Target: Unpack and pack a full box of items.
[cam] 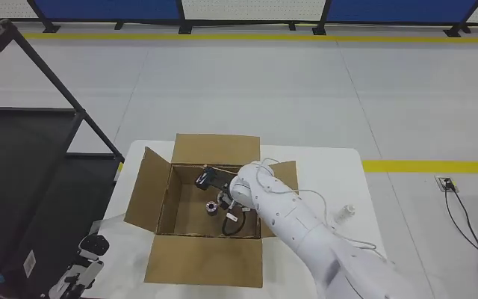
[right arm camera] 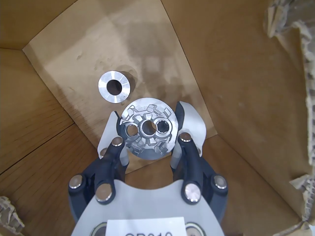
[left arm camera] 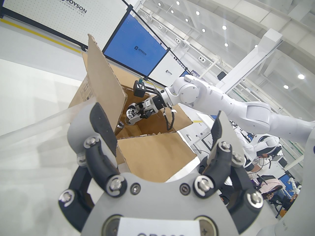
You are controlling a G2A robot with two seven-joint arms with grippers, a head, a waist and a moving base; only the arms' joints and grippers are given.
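Note:
An open cardboard box (cam: 166, 200) stands on the white table (cam: 328, 164). My right arm hangs inside it, and my right gripper (right arm camera: 147, 124) is shut on a toothed metal disc (right arm camera: 144, 148), its fingers pressed against the disc's rim. The left wrist view has that gripper (left arm camera: 131, 114) holding the disc (left arm camera: 131, 113) above the box floor. On the floor just beyond the disc lies a metal ring (right arm camera: 114, 87). My left gripper (left arm camera: 160, 131) is open and empty outside the box, facing one of its flaps (left arm camera: 152, 153); from above it (cam: 89, 250) sits off the table's near left corner.
A small clear bottle (cam: 343, 214) stands on the table to the right of the box. A dark frame and black surface (cam: 37, 172) lie to the left of the table. The box's flaps (cam: 216, 148) stick out on all sides.

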